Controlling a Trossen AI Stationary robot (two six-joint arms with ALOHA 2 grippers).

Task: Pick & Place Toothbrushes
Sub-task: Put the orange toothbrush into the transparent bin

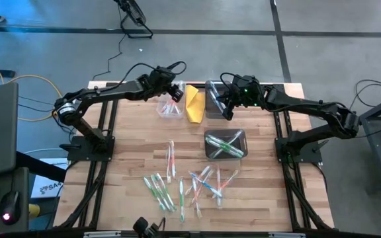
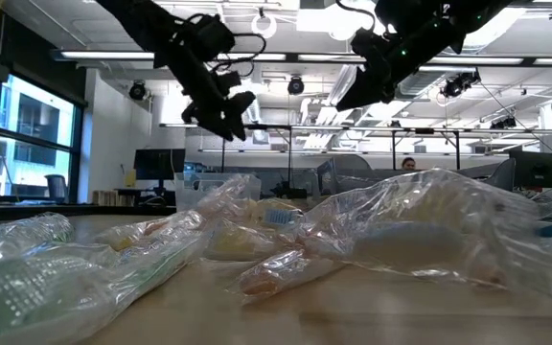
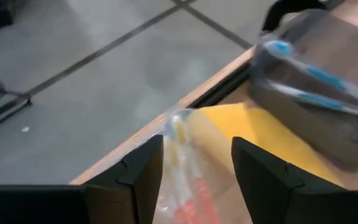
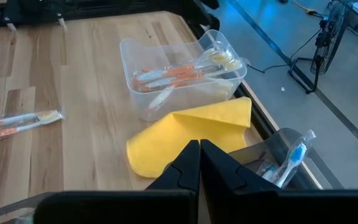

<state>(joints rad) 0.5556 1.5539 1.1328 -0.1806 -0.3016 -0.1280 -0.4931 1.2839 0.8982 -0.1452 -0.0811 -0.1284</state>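
With our left gripper (image 1: 172, 92) part open and empty above the clear bin (image 4: 179, 78) of red toothbrushes (image 4: 166, 76), we should lift clear before fetching another, our right gripper (image 1: 228, 109) closed, holding nothing.

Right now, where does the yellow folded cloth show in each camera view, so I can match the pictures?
High view: yellow cloth at the table's far edge, between the two arms.
Low view: not identifiable behind the wrapped toothbrushes.
Left wrist view: yellow patch just beyond the open left end effector.
Right wrist view: centre, just past the shut right end effector.
Shared landmark: the clear bin of orange toothbrushes beside the cloth, also in the high view.
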